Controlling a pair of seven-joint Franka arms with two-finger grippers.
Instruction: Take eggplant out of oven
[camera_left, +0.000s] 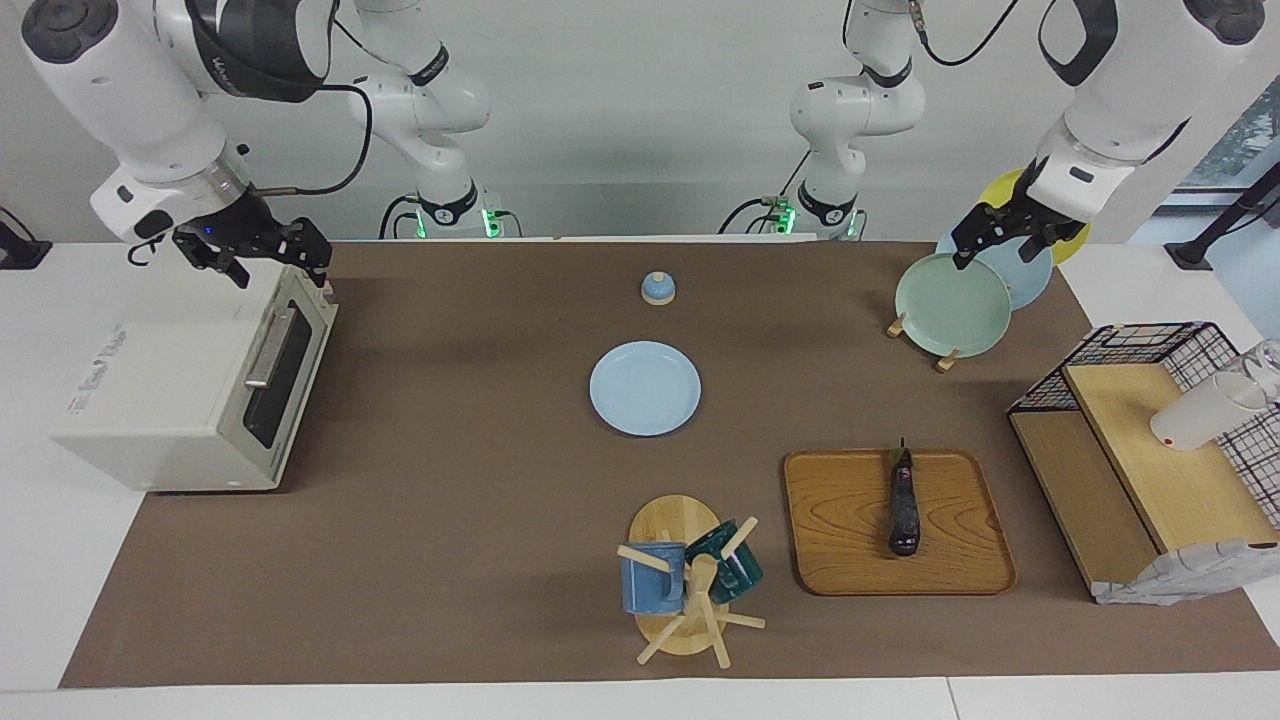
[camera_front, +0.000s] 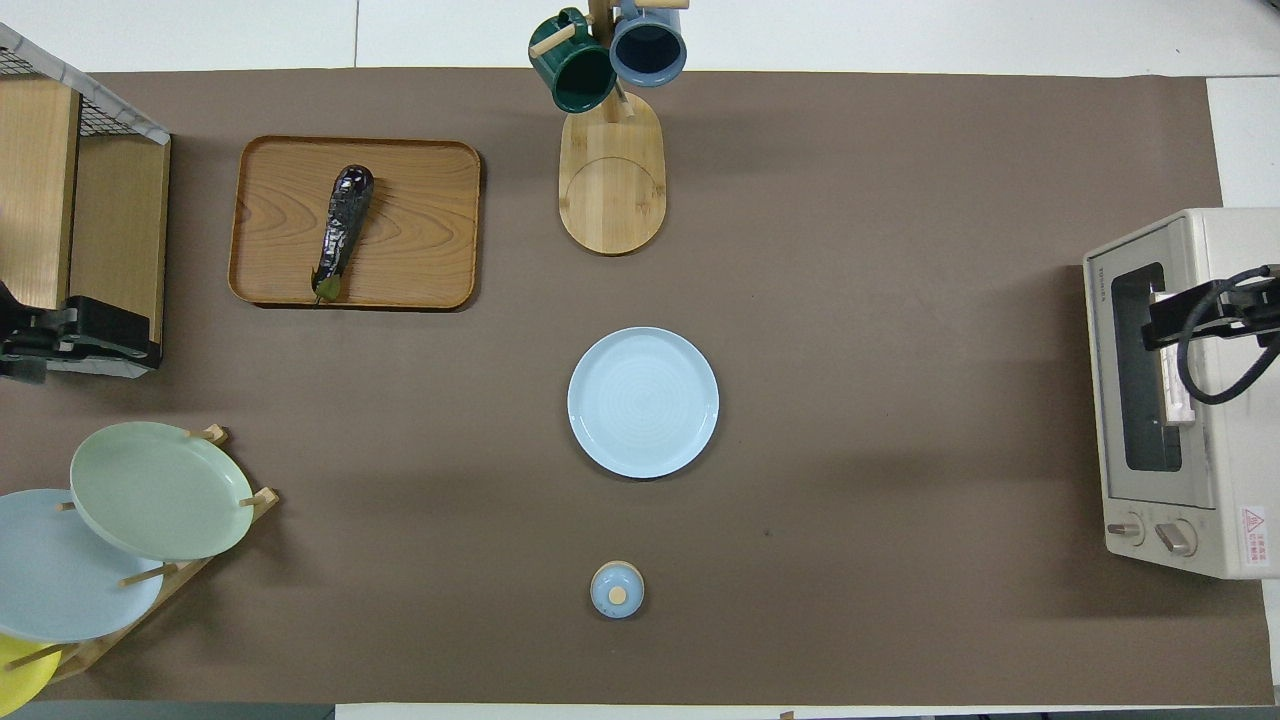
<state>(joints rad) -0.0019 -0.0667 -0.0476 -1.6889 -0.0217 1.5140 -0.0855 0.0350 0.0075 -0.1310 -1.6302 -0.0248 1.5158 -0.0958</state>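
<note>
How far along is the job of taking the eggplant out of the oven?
It looks done: the eggplant lies on the wooden tray, and the oven door is shut. Nothing is in hand: the left gripper is over the plate rack, the right gripper over the oven, both open. Nothing visible remains.

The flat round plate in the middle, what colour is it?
Light blue plate, clearest from overhead.
</note>
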